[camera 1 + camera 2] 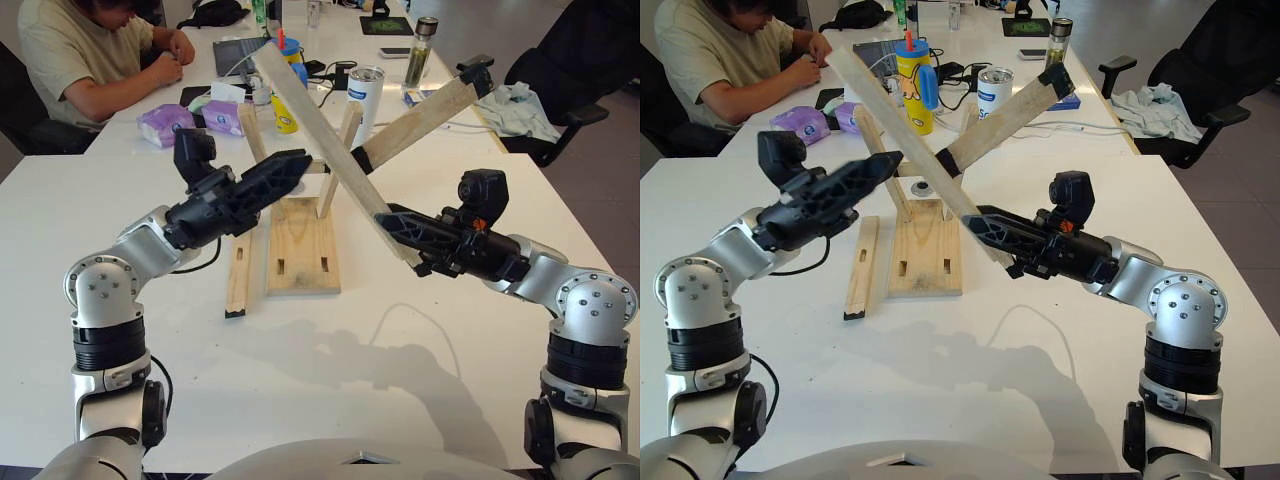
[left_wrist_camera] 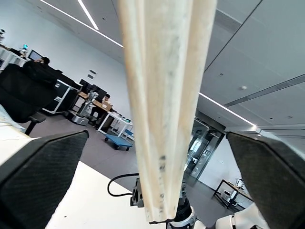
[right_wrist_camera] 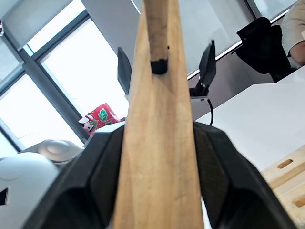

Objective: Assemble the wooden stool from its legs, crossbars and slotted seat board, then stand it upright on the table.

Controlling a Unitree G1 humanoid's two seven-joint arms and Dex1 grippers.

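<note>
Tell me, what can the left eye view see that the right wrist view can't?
The left eye view adds the yellow bottle and white cup farther back. The right wrist view adds bright windows and a red bag. Both share the right gripper clamped on the long wooden piece, a bit of the slotted seat board, and the white table.

Bare pale wooden plank (image 1: 320,130), smooth white table (image 1: 60,210).
</note>
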